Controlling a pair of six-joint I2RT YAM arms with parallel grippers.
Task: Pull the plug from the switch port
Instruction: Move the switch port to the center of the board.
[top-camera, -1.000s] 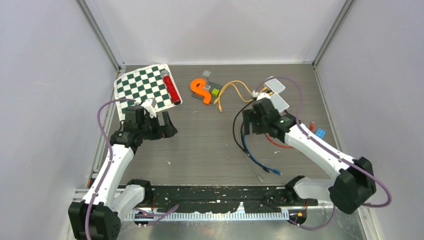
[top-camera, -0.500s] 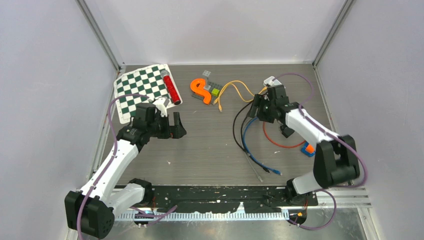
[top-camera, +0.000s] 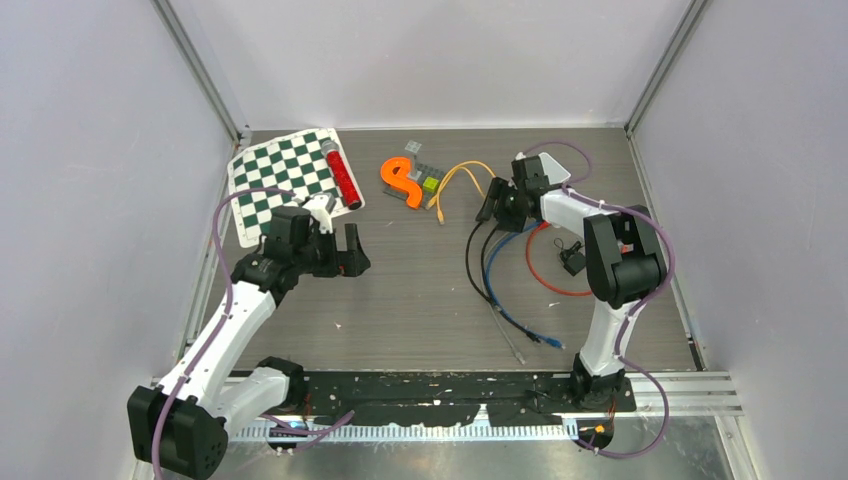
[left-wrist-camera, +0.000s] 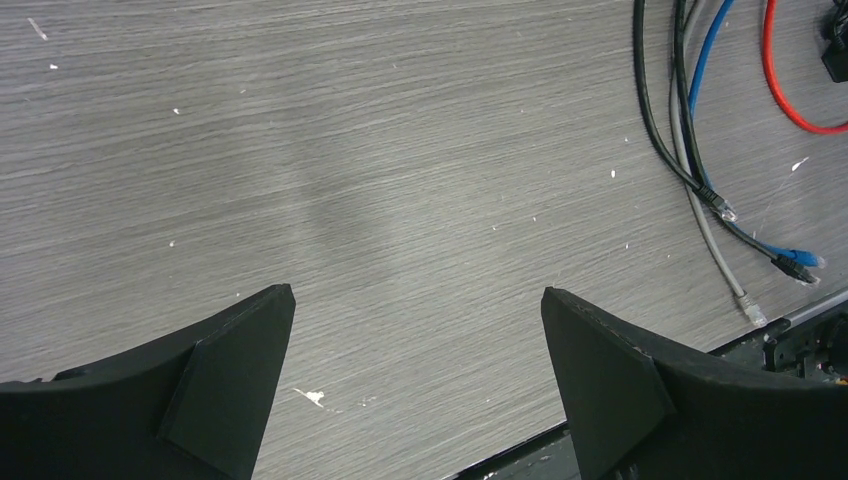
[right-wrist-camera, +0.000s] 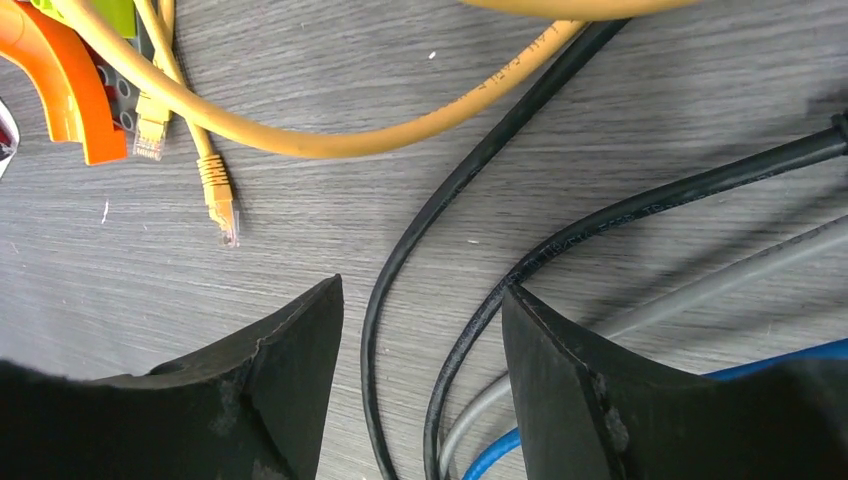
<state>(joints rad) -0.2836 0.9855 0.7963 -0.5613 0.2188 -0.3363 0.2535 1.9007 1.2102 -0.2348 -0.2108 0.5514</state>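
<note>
**Right tool** (right-wrist-camera: 422, 292): the jaws stand apart, narrower than a second ago. They straddle two black cables (right-wrist-camera: 440, 215) that lie on the grey wood-grain tabletop (left-wrist-camera: 400, 150), and they clamp nothing yet.

**Change:** the right arm now folds upright at centre right of the top view. Its tool sits lower and further left than a second ago, off the switch and over the cable bundle. This reads as lining up on one lead, with the pull not yet begun.

**Left tool** (left-wrist-camera: 416, 292): the jaws are wide apart and empty, over bare tabletop at centre left. It sits a little further right than a second ago.

**Pale grey box-shaped switch** (top-camera: 558, 172): upper right of the top view. Only a corner shows past the right arm, so the ports and the seated plug are hidden. Which lead is still plugged in cannot be told.

**Yellow-orange network cable** (right-wrist-camera: 300, 140): it curves across the upper part of the right wrist view, with its clear plug (right-wrist-camera: 222, 215) lying loose.

**Grey cable** (right-wrist-camera: 700, 285) and **blue cable** (right-wrist-camera: 800, 360): lower right of that view, beside the black pair.

**Red cable loop** (top-camera: 545, 285): centre right of the top view.

**Orange curved plastic piece** (top-camera: 398, 180): upper centre.

**Green-and-white checkered mat** (top-camera: 285, 180): upper left, with a red cylinder (top-camera: 343, 175) lying on its right edge.

**Containers:** none in view. Only the switch ports hold anything, and they are hidden.
</note>
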